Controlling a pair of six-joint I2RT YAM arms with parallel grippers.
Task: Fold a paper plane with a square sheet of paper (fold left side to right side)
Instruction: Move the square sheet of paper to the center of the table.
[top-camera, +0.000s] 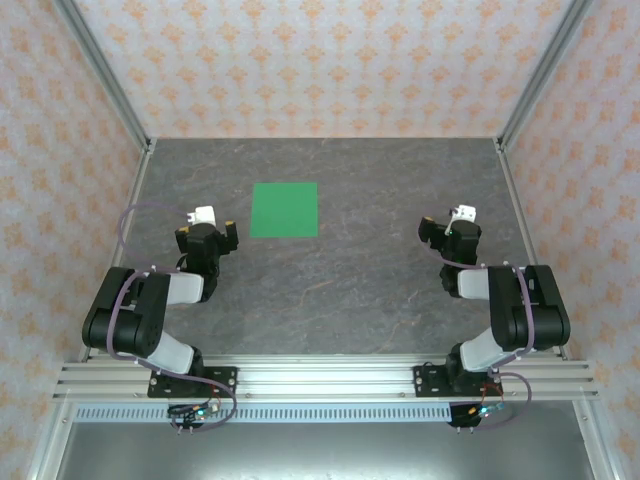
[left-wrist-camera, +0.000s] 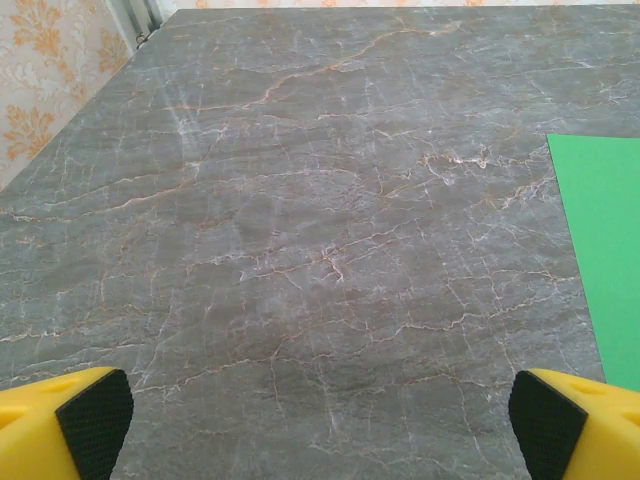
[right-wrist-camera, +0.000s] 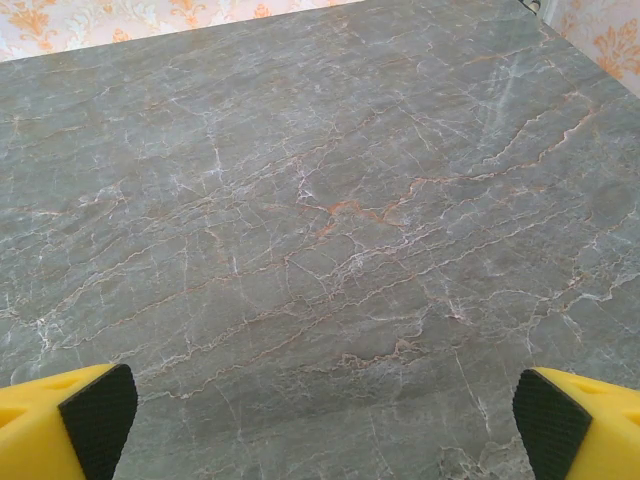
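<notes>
Green and uncreased, the square sheet of paper (top-camera: 284, 209) lies flat on the grey marbled table (top-camera: 380, 300), all four edges down and nothing resting on it. The left gripper (top-camera: 207, 232) sits near the sheet, off its near left corner and apart from it. In the left wrist view the sheet (left-wrist-camera: 605, 250) runs along the right border, its left edge just beyond the right-hand fingertip. There the left gripper (left-wrist-camera: 320, 425) has its jaws spread wide, the yellow fingers with their black pads (left-wrist-camera: 95, 425) at opposite bottom corners and only bare table between them. The right gripper (top-camera: 448, 232) is well apart from the sheet, out to its right and a little nearer the bases. In the right wrist view the right gripper (right-wrist-camera: 325, 425) is likewise spread wide, with nothing between its jaws. Both arms are folded compactly, elbows drawn back above their bases on the aluminium rail (top-camera: 320, 378), forearms reaching forward and wrists aimed toward the far patterned wall (top-camera: 300, 60) behind the sheet.
</notes>
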